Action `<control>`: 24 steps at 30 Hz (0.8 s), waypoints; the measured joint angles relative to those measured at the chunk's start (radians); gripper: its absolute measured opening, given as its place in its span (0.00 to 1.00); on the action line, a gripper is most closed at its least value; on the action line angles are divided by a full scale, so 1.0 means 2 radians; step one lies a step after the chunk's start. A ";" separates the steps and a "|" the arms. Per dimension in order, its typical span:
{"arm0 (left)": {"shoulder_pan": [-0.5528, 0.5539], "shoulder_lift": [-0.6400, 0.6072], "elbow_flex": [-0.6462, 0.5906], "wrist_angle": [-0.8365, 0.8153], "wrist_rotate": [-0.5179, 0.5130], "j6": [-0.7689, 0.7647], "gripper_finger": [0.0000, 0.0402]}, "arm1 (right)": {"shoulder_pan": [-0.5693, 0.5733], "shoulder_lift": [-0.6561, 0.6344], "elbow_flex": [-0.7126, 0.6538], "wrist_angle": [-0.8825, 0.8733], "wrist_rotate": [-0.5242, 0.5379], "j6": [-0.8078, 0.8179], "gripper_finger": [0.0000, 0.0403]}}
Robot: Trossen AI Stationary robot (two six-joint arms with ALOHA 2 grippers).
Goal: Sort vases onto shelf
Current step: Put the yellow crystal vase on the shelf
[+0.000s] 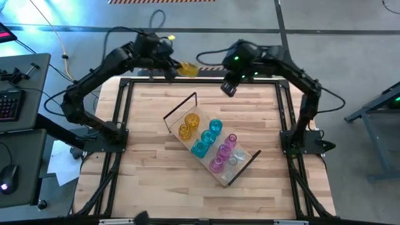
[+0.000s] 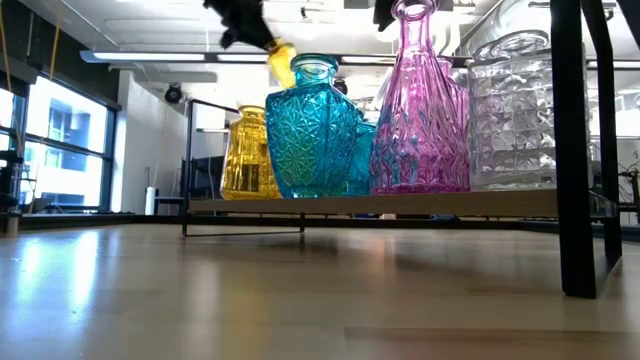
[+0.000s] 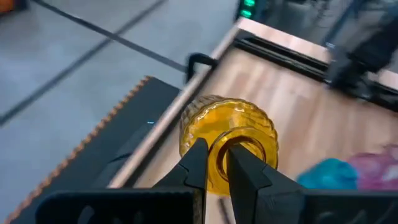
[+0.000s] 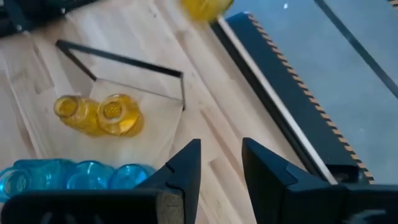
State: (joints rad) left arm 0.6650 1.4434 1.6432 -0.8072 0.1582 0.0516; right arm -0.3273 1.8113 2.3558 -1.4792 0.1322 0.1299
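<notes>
My left gripper (image 1: pixel 177 67) is raised over the table's far edge, shut on an amber vase (image 3: pixel 227 134), which also shows in the low view (image 2: pixel 280 58) high above the shelf. The shelf (image 1: pixel 245 166), a light-wood board with black end loops, lies slantwise mid-table. On it stand two amber vases (image 1: pixel 187 125), teal vases (image 1: pixel 209 134), pink vases (image 1: pixel 224 151) and a clear vase (image 1: pixel 236 160). My right gripper (image 4: pixel 221 171) hangs open and empty above the table's far part, right of the held vase. My left gripper pinches the amber vase's mouth rim (image 3: pixel 217 155) between its two fingers, one finger (image 3: pixel 244 168) reaching into the mouth and the other (image 3: pixel 196 167) outside the neck. The fingers slant down from the near-left side. The vase is lifted clear and tilted, its body pointing away from the gripper.
A black frame rail (image 1: pixel 200 80) runs along the table's far edge, under the held vase. Bare wood lies on the table's left part (image 1: pixel 147 156) and near part. A desk with a keyboard (image 1: pixel 9 103) stands off the table's left.
</notes>
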 joint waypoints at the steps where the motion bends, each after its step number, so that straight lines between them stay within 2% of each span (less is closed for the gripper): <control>1: -0.011 0.006 0.000 0.003 0.002 -0.003 0.06 | -0.004 -0.005 0.000 -0.001 0.000 0.000 0.24; 6: -0.059 0.046 0.000 0.027 0.003 -0.010 0.06 | -0.016 -0.012 0.000 -0.029 0.000 0.000 0.24; 13: -0.091 0.107 0.000 0.024 0.028 -0.030 0.06 | -0.016 -0.011 -0.026 -0.046 0.027 -0.002 0.24; 16: -0.106 0.125 0.000 0.023 0.033 -0.029 0.06 | -0.018 -0.012 -0.037 -0.045 0.026 -0.004 0.17; 19: -0.118 0.135 0.000 0.023 0.035 -0.029 0.06 | -0.022 -0.012 -0.051 -0.045 0.026 -0.013 0.04; 24: -0.126 0.140 0.000 0.015 0.036 -0.020 0.06 | -0.031 -0.012 -0.067 -0.041 0.026 -0.018 0.02</control>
State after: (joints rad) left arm 0.4126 1.7233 1.6424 -0.7775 0.2296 0.0109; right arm -0.3902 1.7878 2.2213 -1.5606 0.1837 0.0949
